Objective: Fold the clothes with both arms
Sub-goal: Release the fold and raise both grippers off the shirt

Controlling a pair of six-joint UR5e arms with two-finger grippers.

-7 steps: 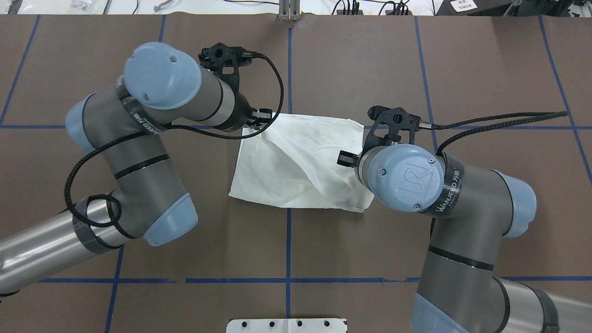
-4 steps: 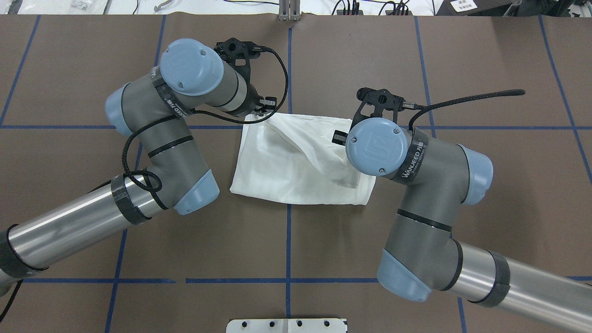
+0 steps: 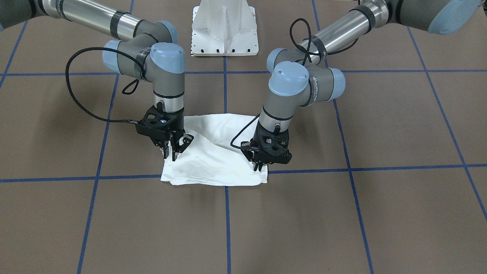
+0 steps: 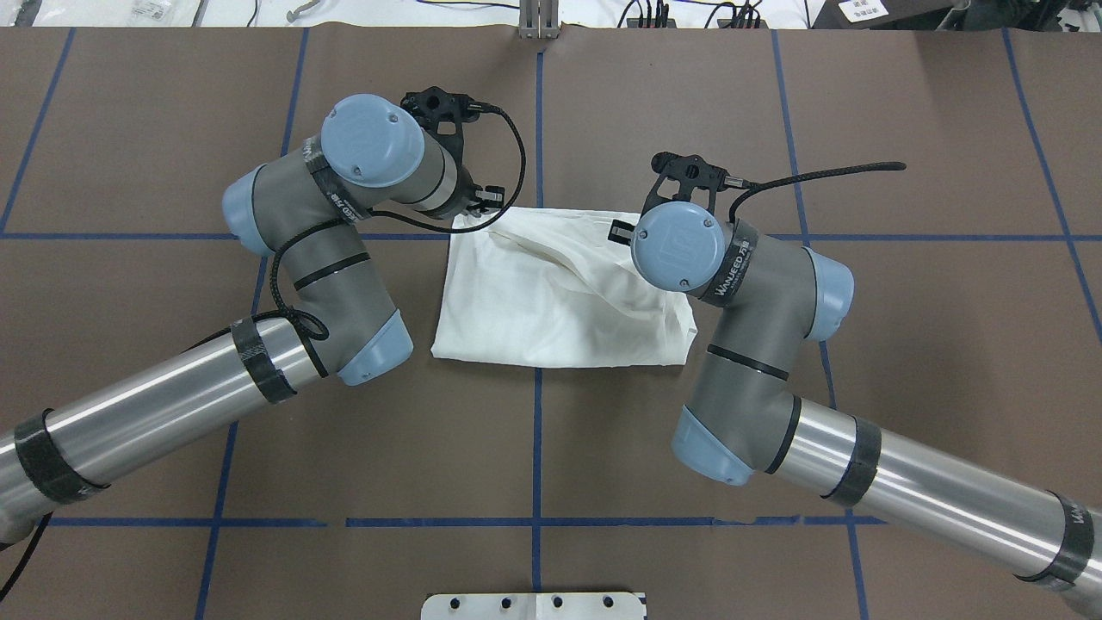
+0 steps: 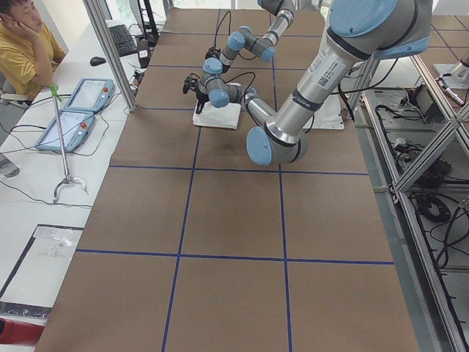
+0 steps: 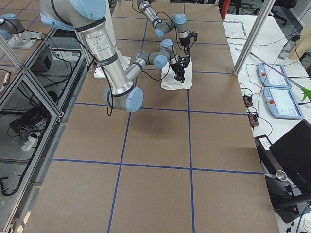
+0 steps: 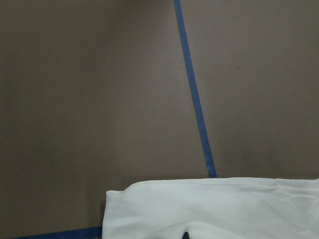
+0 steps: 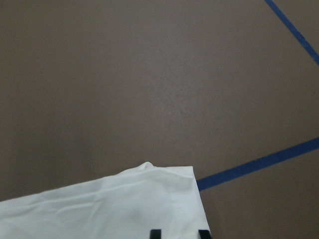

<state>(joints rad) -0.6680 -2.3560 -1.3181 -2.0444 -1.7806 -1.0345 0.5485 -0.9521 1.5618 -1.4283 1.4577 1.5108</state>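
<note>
The white shirt (image 4: 551, 301) lies folded into a rectangle at the table's middle, with a raised crease across it; no printed text shows. It also shows in the front view (image 3: 213, 160). My left gripper (image 3: 260, 166) is low at the shirt's far left corner, fingers slightly apart, just opening to let go of the fabric; one dark tip shows in the left wrist view (image 7: 185, 235). My right gripper (image 3: 170, 154) stands over the far right corner, its tips apart in the right wrist view (image 8: 179, 233) with cloth (image 8: 124, 204) beneath. In the overhead view the right wrist hides that gripper.
The white pedestal base (image 3: 225, 26) stands at the robot's side of the table. Blue tape lines (image 4: 537, 430) cross the brown table. An operator (image 5: 22, 44) sits beside a side bench with two tablets (image 5: 73, 110). Black cables loop from both wrists.
Both grippers moved away from the robot toward the shirt's far edge, the right one farthest, carrying a layer of cloth over. The crease has flattened and shifted toward the far edge.
</note>
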